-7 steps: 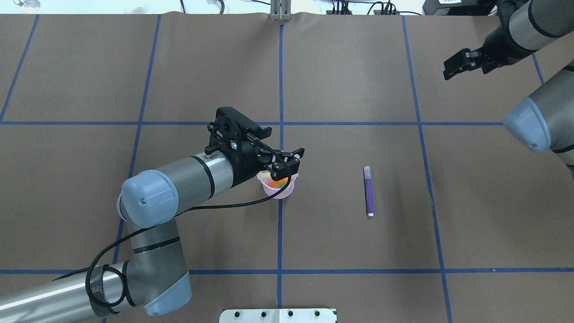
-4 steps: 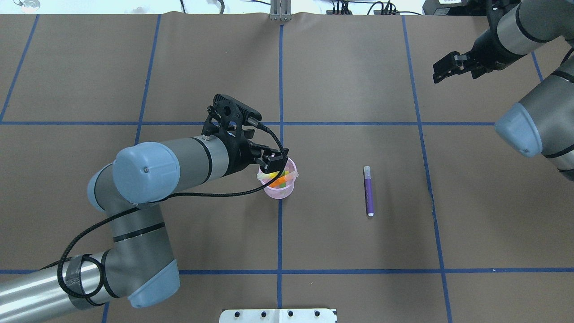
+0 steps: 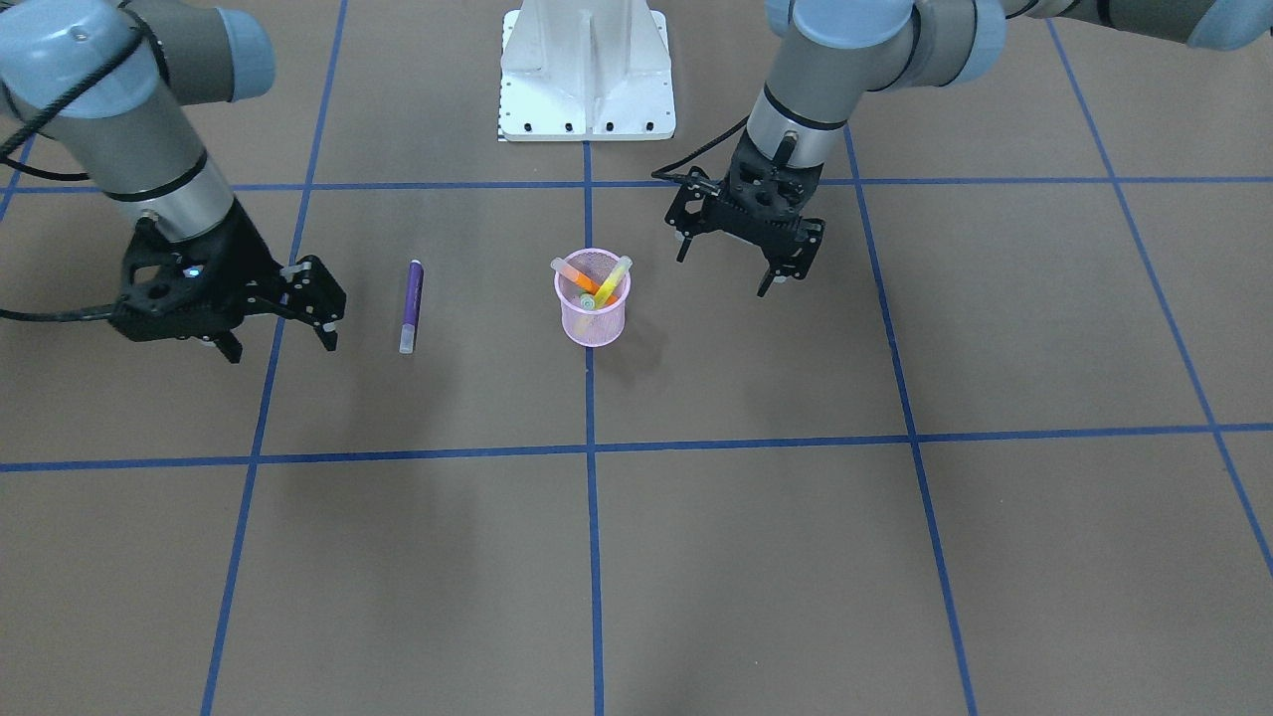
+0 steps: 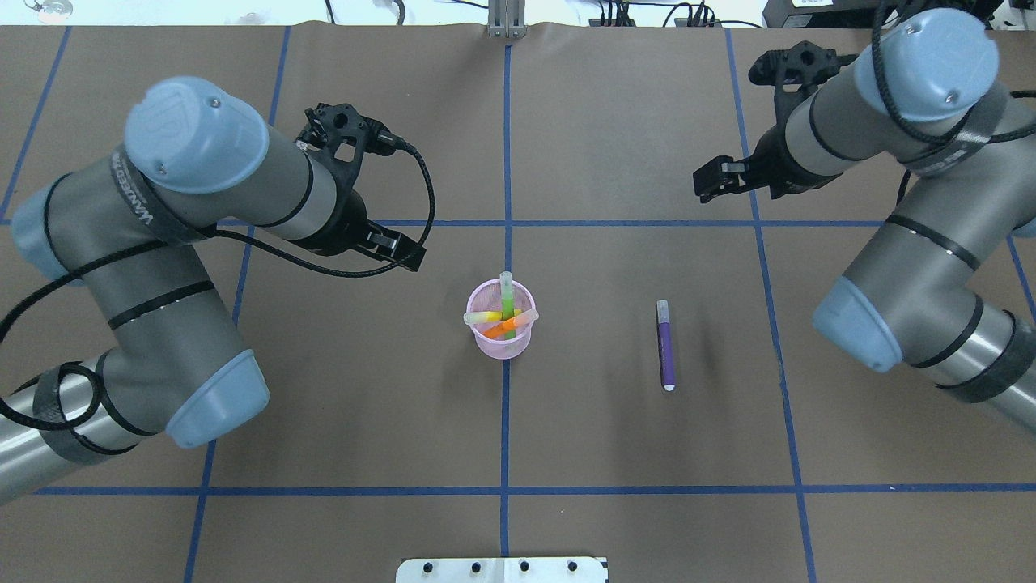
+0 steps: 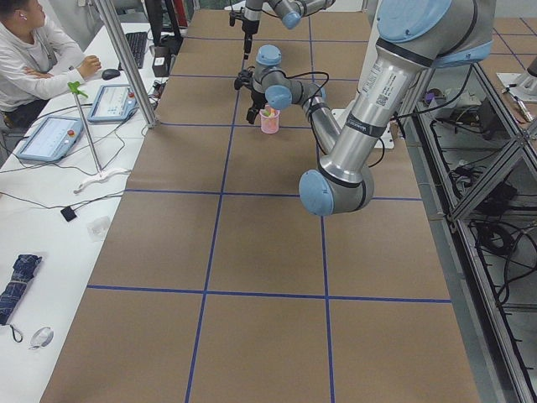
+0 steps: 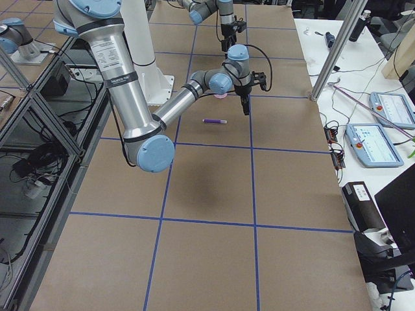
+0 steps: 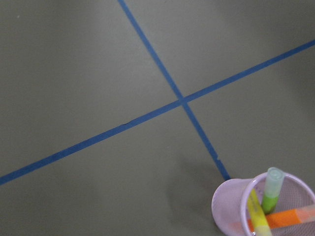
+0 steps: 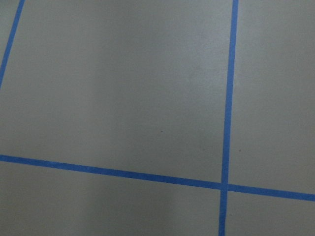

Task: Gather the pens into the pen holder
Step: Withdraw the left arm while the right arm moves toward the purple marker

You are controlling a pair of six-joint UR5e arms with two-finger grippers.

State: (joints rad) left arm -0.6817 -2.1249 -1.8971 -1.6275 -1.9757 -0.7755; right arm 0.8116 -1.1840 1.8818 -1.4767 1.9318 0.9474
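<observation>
White base plate [image 3: 587, 70]: located at the robot's edge of the table [image 4: 364, 405], on the centre tape line. Pen holder [image 4: 502, 350]: pink wire-mesh cup, upright, positioned on the same centre line further out from the base plate. Contents: three pens, caps upward, crossing one another inside the cup. The green pen [image 4: 507, 295] leans toward the far rim, the yellow pen [image 4: 483, 317] toward the robot's left, and the orange pen [image 4: 506, 326] toward the robot's right. Purple pen [image 4: 666, 346]: outside the holder, flat on the table, well apart on the robot's right, parallel to the centre line, whitish cap pointing away from the robot. Left gripper [image 3: 723, 274]: raised above the table on the robot's left of the holder, clear of it, fingers spread wide, nothing between them. Right gripper [image 3: 283, 343]: raised above the table on the robot's right of the purple pen, fingers spread wide, nothing held. Surface: brown covering divided into squares by blue tape. Room: a white desk runs along the table's far side, carrying control tablets [image 5: 50, 138], with a seated operator [image 5: 33, 50] behind it.
</observation>
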